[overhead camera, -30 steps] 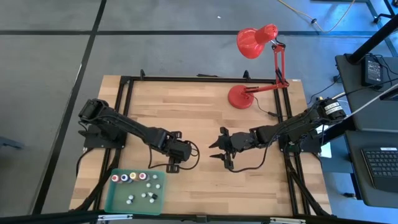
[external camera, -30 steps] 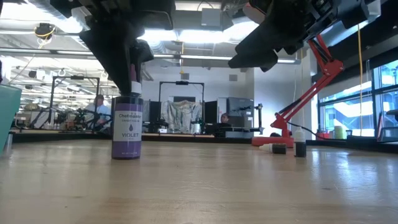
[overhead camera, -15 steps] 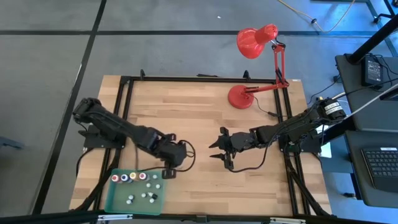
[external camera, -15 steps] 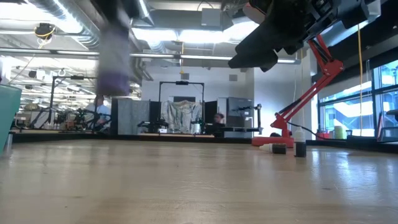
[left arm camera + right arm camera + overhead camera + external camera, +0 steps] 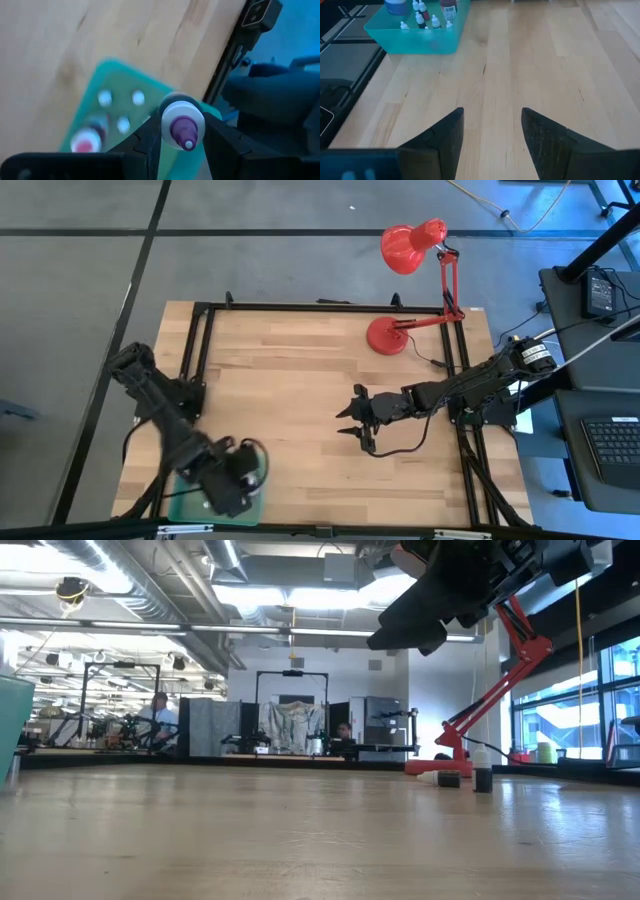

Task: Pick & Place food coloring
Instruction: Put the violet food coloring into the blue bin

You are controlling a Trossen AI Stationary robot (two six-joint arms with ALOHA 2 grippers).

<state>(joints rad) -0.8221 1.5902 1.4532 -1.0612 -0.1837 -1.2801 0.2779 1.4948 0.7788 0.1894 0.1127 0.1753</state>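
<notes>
Your left gripper [image 5: 182, 131] carries a food coloring bottle [image 5: 181, 126] above the green tray [image 5: 112, 82] at the table's near left corner.

From your left wrist view, the two fingers [image 5: 150, 137] pinch the bottle between them by its white collar, its purple tip pointing at the camera; below it in the tray you can see small white-capped bottles [image 5: 121, 111] and a red-topped one [image 5: 86, 140], blurred. From above, your left arm [image 5: 165, 415] bends down over the tray [image 5: 258, 493] and hides most of it. Your right gripper [image 5: 358, 420] hangs over the wooden table [image 5: 300, 360] right of centre, its fingers [image 5: 445, 137] spread apart and holding nothing. The red desk lamp [image 5: 410, 250] stands at the far right edge.
</notes>
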